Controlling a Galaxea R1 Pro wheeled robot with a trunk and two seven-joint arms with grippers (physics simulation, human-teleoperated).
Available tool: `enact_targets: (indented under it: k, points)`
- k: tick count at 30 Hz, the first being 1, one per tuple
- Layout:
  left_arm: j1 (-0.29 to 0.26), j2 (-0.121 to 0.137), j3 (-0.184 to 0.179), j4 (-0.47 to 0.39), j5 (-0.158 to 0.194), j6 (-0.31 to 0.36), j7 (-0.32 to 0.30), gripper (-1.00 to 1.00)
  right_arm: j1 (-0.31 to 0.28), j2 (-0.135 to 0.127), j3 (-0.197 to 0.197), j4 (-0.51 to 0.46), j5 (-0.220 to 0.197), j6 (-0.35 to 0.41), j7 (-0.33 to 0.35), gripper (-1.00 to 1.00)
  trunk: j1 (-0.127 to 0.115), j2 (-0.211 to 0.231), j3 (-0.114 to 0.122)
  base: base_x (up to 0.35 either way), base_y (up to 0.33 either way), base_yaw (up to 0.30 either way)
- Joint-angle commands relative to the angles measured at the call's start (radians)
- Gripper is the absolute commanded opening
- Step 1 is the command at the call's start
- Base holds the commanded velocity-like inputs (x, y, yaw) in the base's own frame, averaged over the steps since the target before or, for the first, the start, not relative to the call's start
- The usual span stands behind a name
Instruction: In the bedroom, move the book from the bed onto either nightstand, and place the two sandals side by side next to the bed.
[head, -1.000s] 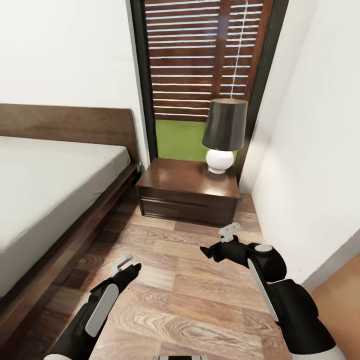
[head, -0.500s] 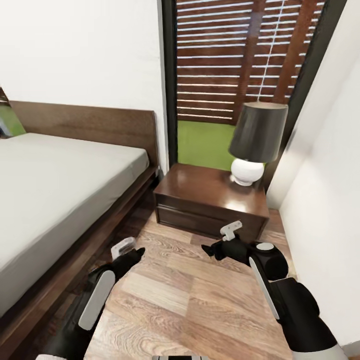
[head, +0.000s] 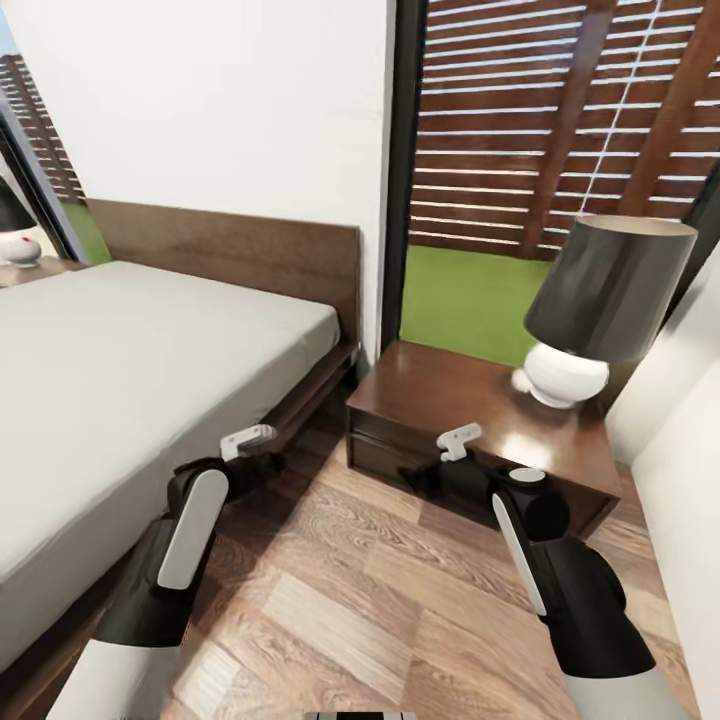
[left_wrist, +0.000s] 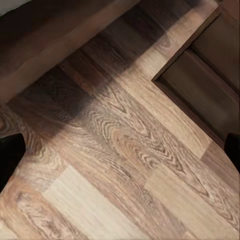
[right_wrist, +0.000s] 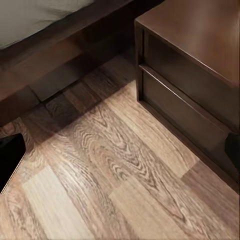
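A: What lies ahead of the robot in the head view?

B: A large low bed (head: 120, 370) with a dark brown wood frame and headboard and a plain pale grey mattress takes up the left side. Its mattress top is bare as far as it shows. Just beside the headboard end stands a low dark brown wooden nightstand (head: 450, 400) with a glossy top and two wide drawers.

A: Anything on that nightstand?

B: A table lamp with a round white base and a dark conical shade (head: 590, 310) stands on its far right part. Behind it is a tall dark-framed window (head: 520, 180) showing a slatted wooden fence and green grass.

A: And the book, the sandals?

B: I can't point to either one. The light brown wood-plank floor (head: 400, 600) between bed and nightstand shows only boards and shadow.

A: Where are the arms?

B: Both hang low over the floor. The left gripper (head: 250, 440) hovers beside the bed frame; the right gripper (head: 455, 445) hovers in front of the nightstand's drawers.

A: Open or closed?

B: Both seem spread apart, holding nothing. In each wrist view, dark finger edges sit at opposite borders with bare floor between them.

A: Anything further off?

B: At the far left, beyond the bed, a second lamp with a white base (head: 15, 235) stands on another dark surface.
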Motion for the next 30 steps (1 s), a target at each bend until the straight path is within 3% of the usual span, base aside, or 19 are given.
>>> enact_targets:
  k: [1, 6, 9, 10, 11, 16, 19, 22, 25, 30]
  points:
    - [-0.004, 0.003, 0.001, -0.007, 0.009, 0.026, 0.017, 1.0, -0.001, 0.001, -0.002, -0.001, 0.01, 0.003, 0.007, 1.0, 0.0, 0.0, -0.001, 0.264, 0.0, 0.281]
    - [-0.009, 0.0, 0.001, -0.018, 0.01, 0.055, 0.024, 1.0, -0.004, 0.003, -0.006, -0.001, 0.009, 0.005, 0.006, 1.0, 0.0, 0.0, -0.001, 0.142, 0.0, 0.281]
    - [-0.025, -0.012, -0.005, -0.037, 0.023, 0.065, 0.026, 1.0, -0.025, 0.004, -0.008, -0.001, 0.008, 0.01, 0.006, 1.0, -0.001, 0.0, 0.011, 0.05, 0.0, 0.273]
    - [-0.037, -0.015, -0.009, -0.063, 0.074, 0.07, 0.026, 1.0, -0.037, 0.004, -0.013, -0.002, 0.007, 0.012, 0.006, 1.0, -0.001, 0.001, 0.015, 0.018, 0.0, 0.143]
    - [-0.037, -0.015, -0.009, -0.063, 0.074, 0.07, 0.026, 1.0, -0.037, 0.004, -0.013, -0.002, 0.007, 0.012, 0.006, 1.0, -0.002, 0.001, 0.018, 0.018, 0.0, 0.143]
    - [-0.057, -0.011, -0.026, -0.086, 0.155, 0.073, 0.028, 1.0, -0.036, 0.006, -0.044, -0.002, 0.005, 0.006, 0.008, 1.0, -0.004, 0.002, 0.038, 0.009, 0.0, 0.073]
    - [-0.058, -0.006, -0.028, -0.09, 0.168, 0.072, 0.029, 1.0, -0.033, 0.02, -0.051, -0.002, 0.004, 0.006, 0.007, 1.0, -0.012, 0.015, 0.048, 0.003, 0.0, 0.024]
    - [-0.057, 0.004, -0.028, -0.092, 0.177, 0.071, 0.03, 1.0, -0.031, 0.059, -0.056, -0.002, 0.004, 0.003, 0.006, 1.0, -0.023, 0.036, 0.057, 0.001, 0.0, 0.012]
    - [-0.055, 0.009, -0.03, -0.091, 0.18, 0.071, 0.03, 1.0, -0.03, 0.079, -0.057, -0.001, 0.004, 0.003, 0.008, 1.0, -0.035, 0.057, 0.067, 0.001, 0.0, 0.005]
    - [-0.053, 0.01, -0.03, -0.088, 0.182, 0.069, 0.029, 1.0, -0.03, 0.086, -0.064, -0.001, 0.004, 0.002, 0.014, 1.0, -0.054, 0.092, 0.082, 0.0, 0.0, 0.002]
